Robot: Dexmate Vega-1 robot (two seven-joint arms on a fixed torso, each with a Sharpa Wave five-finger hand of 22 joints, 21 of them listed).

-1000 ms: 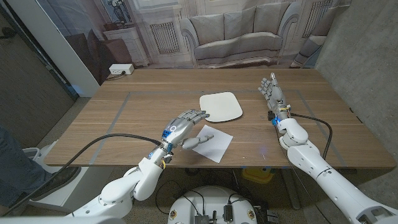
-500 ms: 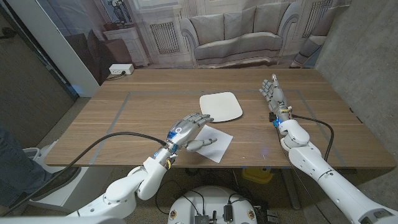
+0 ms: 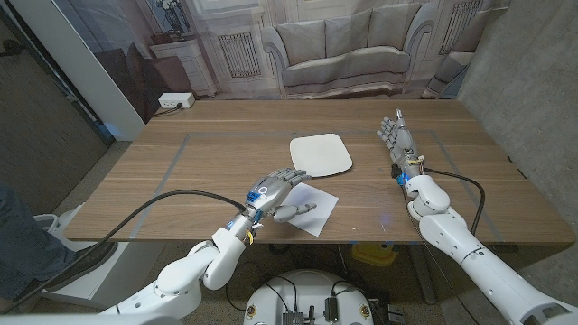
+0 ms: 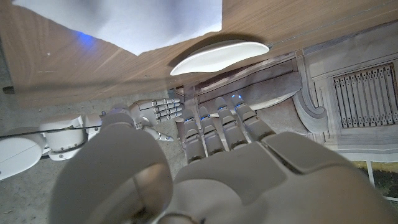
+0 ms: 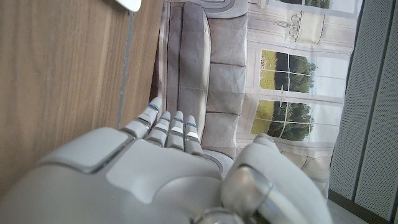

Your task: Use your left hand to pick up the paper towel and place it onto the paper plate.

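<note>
Fingers of my left hand are stretched out and slightly apart, holding nothing that I can see, over the far-left corner of the paper towel; its thumb lies on or just above the sheet, and I cannot tell whether it touches. From the left wrist camera the same fingers reach straight ahead, with the towel's white corner on the wooden surface beyond them. Just past the towel, further out from my fingertips, sits the paper plate, close to the towel. My right hand stands well apart across the surface, fingers straight and close together, pointing away from me, empty.
</note>
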